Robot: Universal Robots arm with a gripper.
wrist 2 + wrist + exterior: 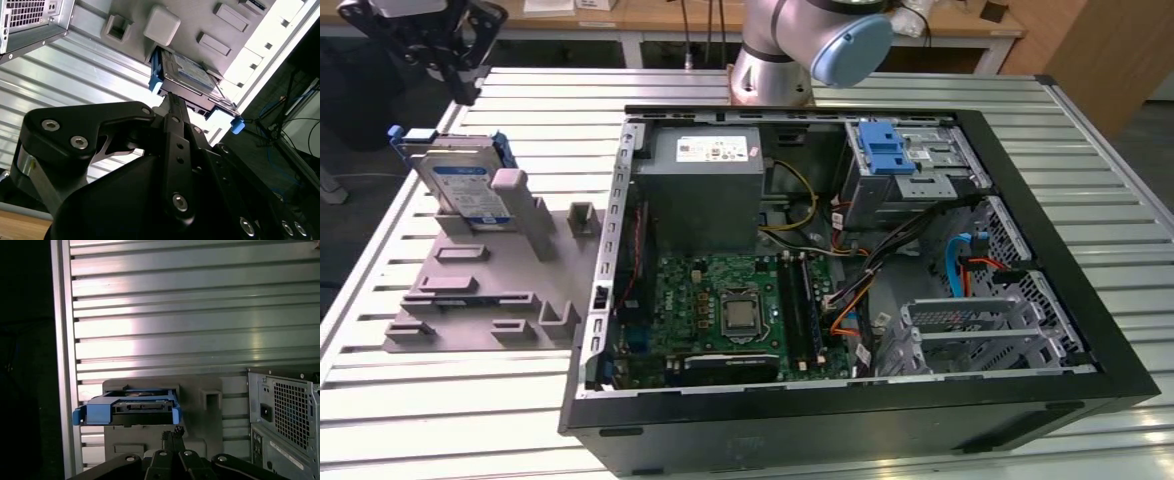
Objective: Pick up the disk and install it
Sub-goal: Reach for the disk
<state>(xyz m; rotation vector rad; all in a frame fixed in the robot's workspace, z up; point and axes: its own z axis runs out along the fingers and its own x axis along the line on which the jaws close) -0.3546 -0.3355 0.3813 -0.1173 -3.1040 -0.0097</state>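
The disk [464,182] stands on edge in a grey holder [487,290] at the exterior view's left, a silver drive with a white-and-blue label in blue rails. My gripper [462,92] hangs above and just behind it, apart from it, fingers drawn together and holding nothing. In the second wrist view the gripper [170,97] points toward the disk [187,72]. In the first wrist view the gripper [172,431] sits just short of the disk [132,409], seen edge-on.
An open computer case [854,410] lies on the slatted metal table [1067,120], beside the holder. Inside are a grey power supply [707,185], a motherboard [734,310] and a metal drive cage with a blue latch [891,150]. The arm's base [781,60] stands behind the case.
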